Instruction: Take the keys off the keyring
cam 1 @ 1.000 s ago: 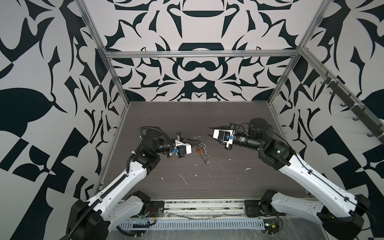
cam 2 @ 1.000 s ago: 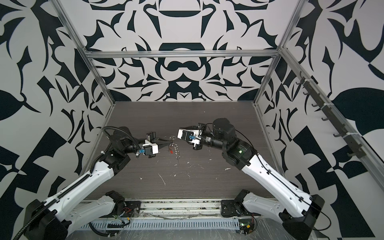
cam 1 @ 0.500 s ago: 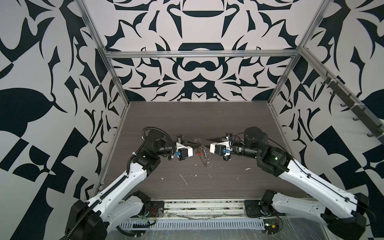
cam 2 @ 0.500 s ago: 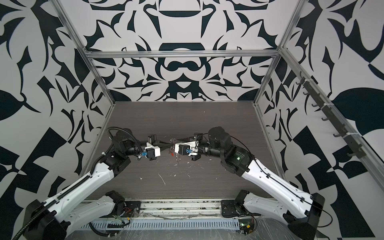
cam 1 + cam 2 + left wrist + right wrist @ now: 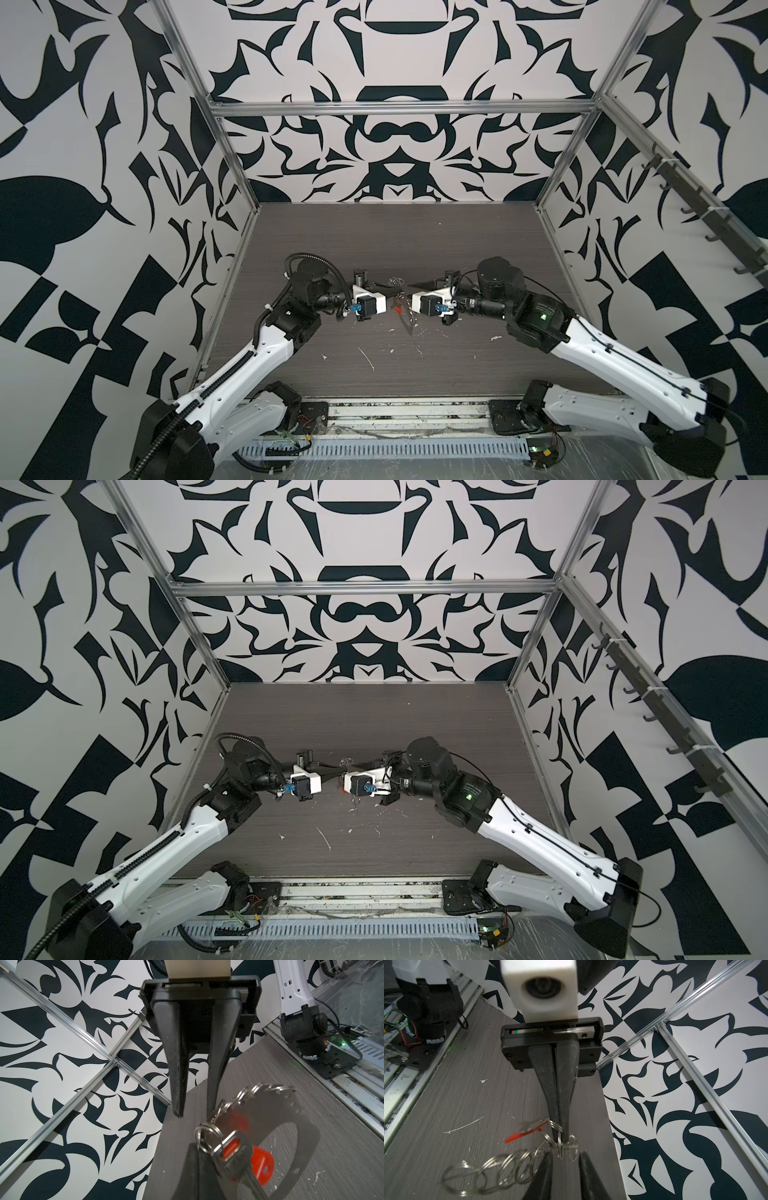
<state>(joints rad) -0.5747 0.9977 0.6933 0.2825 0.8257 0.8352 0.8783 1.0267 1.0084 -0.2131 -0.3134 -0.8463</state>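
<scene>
R hand (image 5: 194, 1114) moved in from right, tips near L hand (image 5: 560, 1136), mid tabletop (image 5: 374, 241). L clenched on keyring (image 5: 508, 1165); R released. Keys (image 5: 234, 1159) small, silvery, hang off keyring w/ red tag (image 5: 261, 1165).

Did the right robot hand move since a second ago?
Yes. The right gripper slid left, away from the back-right corner post, toward the left gripper shut on the keyring.

place: robot lab cell | evidence: patterned walls (image 5: 395, 137), aluminium frame (image 5: 399, 109) (enclosure), bench-mounted arms (image 5: 257, 361)
</scene>
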